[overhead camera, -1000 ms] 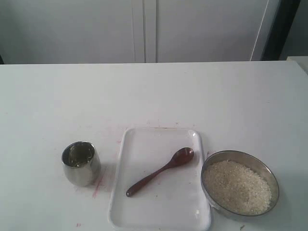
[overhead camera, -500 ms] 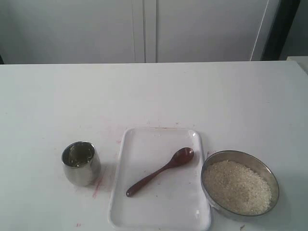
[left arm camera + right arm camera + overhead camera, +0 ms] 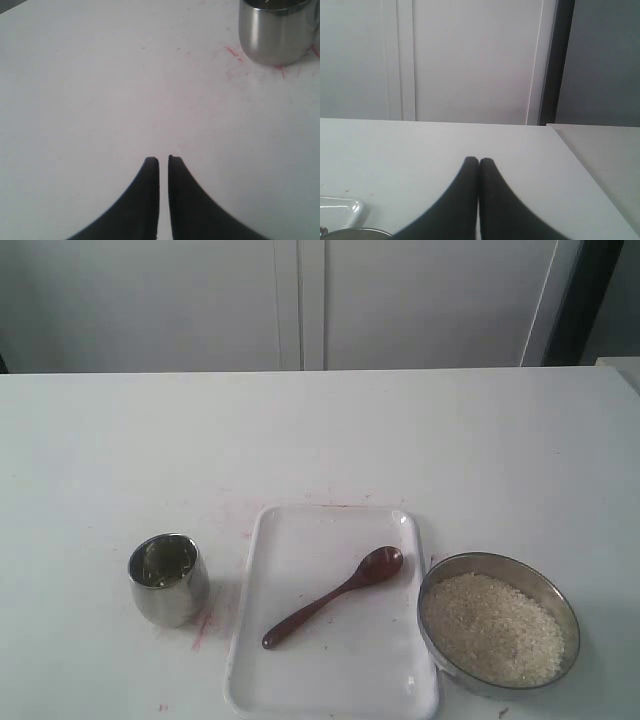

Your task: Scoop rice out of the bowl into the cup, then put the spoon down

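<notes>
The dark wooden spoon (image 3: 335,596) lies at a slant in the white tray (image 3: 300,695). To its right stands the wide steel bowl (image 3: 498,565) heaped with pale rice (image 3: 492,628). The small steel cup (image 3: 168,580) stands left of the tray and also shows in the left wrist view as cup (image 3: 278,31). Neither arm appears in the exterior view. My left gripper (image 3: 163,160) hovers over bare table short of the cup, its black fingers almost together with nothing between them. My right gripper (image 3: 479,161) is shut, empty, facing the far wall.
Red scribble marks (image 3: 235,57) stain the table around the cup. The tray's corner (image 3: 350,206) and a sliver of the bowl's rim (image 3: 365,231) peek into the right wrist view. The table's right edge (image 3: 580,165) runs beside the right gripper; a white cabinet wall (image 3: 300,300) stands behind.
</notes>
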